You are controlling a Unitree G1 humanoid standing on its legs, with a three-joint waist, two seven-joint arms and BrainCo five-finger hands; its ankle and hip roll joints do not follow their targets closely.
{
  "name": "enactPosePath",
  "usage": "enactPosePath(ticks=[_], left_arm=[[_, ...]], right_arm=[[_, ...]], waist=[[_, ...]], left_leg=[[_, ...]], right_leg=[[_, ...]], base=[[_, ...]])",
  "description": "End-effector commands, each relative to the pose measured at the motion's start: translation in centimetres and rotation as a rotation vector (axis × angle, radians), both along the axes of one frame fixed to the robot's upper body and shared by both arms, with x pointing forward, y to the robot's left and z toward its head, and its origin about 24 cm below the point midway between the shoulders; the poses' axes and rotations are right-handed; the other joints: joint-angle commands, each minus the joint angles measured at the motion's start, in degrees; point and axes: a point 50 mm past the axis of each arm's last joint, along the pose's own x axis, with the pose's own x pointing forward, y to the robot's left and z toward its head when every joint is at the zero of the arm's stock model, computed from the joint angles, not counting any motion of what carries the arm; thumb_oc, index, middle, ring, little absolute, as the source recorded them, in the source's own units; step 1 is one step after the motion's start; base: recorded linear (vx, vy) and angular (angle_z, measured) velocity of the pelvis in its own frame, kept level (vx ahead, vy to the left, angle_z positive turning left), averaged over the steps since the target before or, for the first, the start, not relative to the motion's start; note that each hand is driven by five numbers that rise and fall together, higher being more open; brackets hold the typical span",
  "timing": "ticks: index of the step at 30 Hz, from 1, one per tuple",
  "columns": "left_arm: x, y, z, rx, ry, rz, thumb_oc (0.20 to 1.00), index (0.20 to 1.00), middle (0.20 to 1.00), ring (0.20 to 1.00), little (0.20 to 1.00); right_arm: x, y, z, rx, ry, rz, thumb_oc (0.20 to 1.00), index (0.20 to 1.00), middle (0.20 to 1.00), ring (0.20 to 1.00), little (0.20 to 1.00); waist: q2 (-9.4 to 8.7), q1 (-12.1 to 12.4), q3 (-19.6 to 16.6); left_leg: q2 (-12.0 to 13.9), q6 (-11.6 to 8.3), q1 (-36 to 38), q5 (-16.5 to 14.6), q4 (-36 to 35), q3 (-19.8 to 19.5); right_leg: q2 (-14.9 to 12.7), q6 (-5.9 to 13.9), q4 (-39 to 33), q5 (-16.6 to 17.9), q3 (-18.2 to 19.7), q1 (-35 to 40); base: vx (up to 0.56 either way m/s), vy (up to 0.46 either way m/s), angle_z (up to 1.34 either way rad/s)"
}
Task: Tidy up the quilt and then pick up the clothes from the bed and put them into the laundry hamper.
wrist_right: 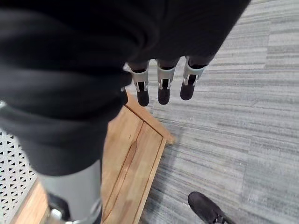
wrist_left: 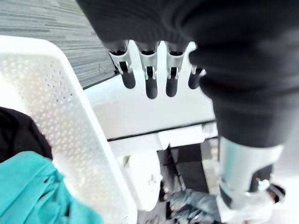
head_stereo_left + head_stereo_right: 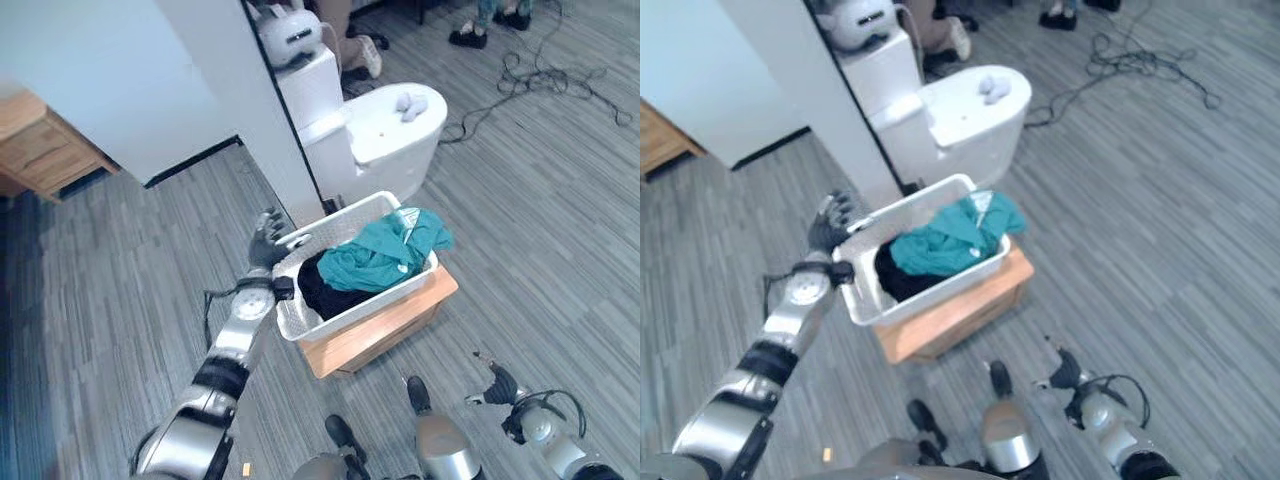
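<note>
Left eye view: a white perforated laundry hamper (image 3: 352,262) sits on a low wooden stand (image 3: 385,330) on the grey plank floor (image 3: 540,240). Inside it lie a teal garment (image 3: 383,250), heaped toward the far end and drooping over the rim, and a black garment (image 3: 325,288) underneath at the near end. The left hand (image 3: 266,240) reaches to the hamper's far left corner, its fingers (image 2: 150,79) straight and released, grasping nothing, just beside the rim. The right hand (image 3: 500,383) hangs above the floor, well apart from the hamper; in its wrist view the fingers (image 1: 163,86) hang relaxed and empty above the stand's corner. Behind the hamper stands a white toilet (image 3: 385,125) beside a white partition wall (image 3: 240,100).
</note>
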Motion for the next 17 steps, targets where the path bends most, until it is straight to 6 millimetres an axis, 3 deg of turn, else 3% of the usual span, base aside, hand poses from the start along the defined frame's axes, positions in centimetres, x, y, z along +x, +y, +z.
enactPosePath(ticks=[1,2,3,6,10,15,17], left_arm=[[-2.3,5.0,-1.5,0.065,0.012,0.125,1.0,1.0,1.0,1.0,1.0],[-4.3,5.6,-5.1,0.064,0.159,0.154,1.0,1.0,1.0,1.0,1.0],[-4.3,5.6,-5.1,0.064,0.159,0.154,1.0,1.0,1.0,1.0,1.0],[-8.3,6.2,-11.4,0.088,0.456,0.163,1.0,1.0,1.0,1.0,1.0],[-15.9,5.9,-18.9,0.138,0.915,0.142,1.0,1.0,1.0,1.0,1.0],[-23.7,4.0,-22.7,0.185,1.257,0.094,1.0,1.0,1.0,1.0,1.0],[-24.8,3.5,-23.1,0.18,1.294,0.083,1.0,1.0,1.0,1.0,1.0]], right_arm=[[-2.1,2.3,-2.2,0.134,0.117,-0.033,1.0,1.0,1.0,1.0,1.0],[-2.6,2.6,-3.2,0.156,0.173,-0.084,1.0,1.0,1.0,1.0,1.0],[-2.6,2.7,-3.3,0.156,0.173,-0.084,1.0,1.0,1.0,1.0,1.0],[-4.0,2.7,-5.0,0.171,0.285,-0.197,1.0,1.0,1.0,1.0,1.0],[-5.1,3.7,-6.4,0.162,0.417,-0.232,1.0,1.0,1.0,1.0,1.0],[-4.0,6.2,-6.4,0.184,0.398,-0.163,1.0,1.0,1.0,1.0,1.0],[-3.9,6.6,-6.4,0.198,0.394,-0.167,1.0,1.0,1.0,1.0,1.0]], waist=[[-3.89,1.8,-7.2],[-4.03,2.5,-8.2],[-3.99,2.6,-8.4],[-4.1,3.9,-9.9],[-4.51,5.3,-11.8],[-5.42,6.8,-12.8],[-5.7,7.1,-13.0]], left_leg=[[3.9,-4.21,2.9,-1.3,0.2,-0.4],[3.8,-3.99,3.5,-1.6,0.2,-0.6],[3.8,-4.01,3.3,-1.5,0.2,-0.5],[3.6,-3.65,3.9,-1.9,0.2,-1.3],[3.5,-3.36,4.4,-2.3,0.2,-1.9],[2.9,-2.76,4.5,-3.1,0.2,-2.5],[2.7,-2.56,4.4,-3.2,0.2,-2.7]], right_leg=[[-2.2,3.91,-0.3,-7.7,-1.0,1.1],[-2.3,3.89,-0.3,-7.8,-1.2,1.9],[-2.3,3.82,-0.3,-7.7,-1.1,1.7],[-2.4,3.79,-0.3,-7.9,-1.6,2.7],[-2.8,3.92,-0.3,-8.2,-2.2,3.7],[-3.4,4.07,-0.3,-8.5,-2.7,4.3],[-3.5,4.15,-0.3,-8.4,-2.8,4.2]], base=[[0.01,0.081,0.01],[0.01,0.082,0.01],[0.02,0.055,-0.03],[0.01,0.065,0.04],[0.03,0.073,0.13],[0.0,0.064,0.07],[-0.02,0.06,0.0]])
